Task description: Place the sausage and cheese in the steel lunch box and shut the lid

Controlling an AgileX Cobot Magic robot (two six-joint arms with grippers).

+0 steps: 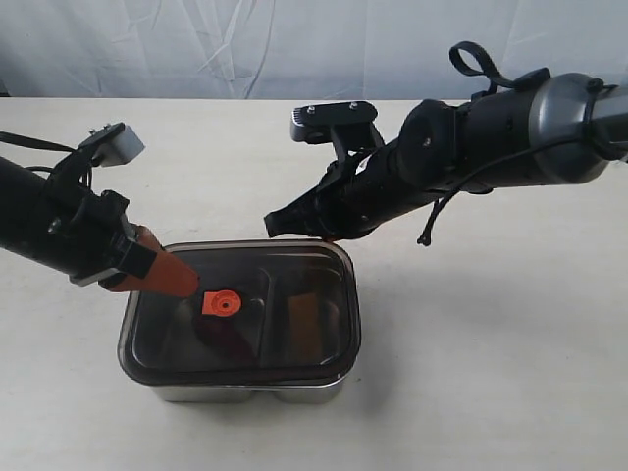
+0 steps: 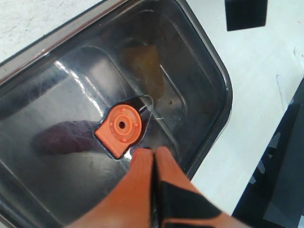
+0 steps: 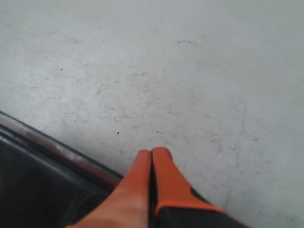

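The sausage shows as a dark red shape under the lid. The cheese shows as an amber patch in the other compartment, so both look loaded. The lid already lies over the steel lunch box and looks level. You cannot tell from here whether it is pressed fully home, so that is probably all that remains.

Your left gripper is closed on nothing, with its tips above the lid near the orange tab. Your right gripper is also closed and empty, with its tips at the lid's far rim, over the table.

If you press down, keep the tips inside the rim, because the lid's rounded edge slopes away. There is open table on every side of the box for drawing both arms back.
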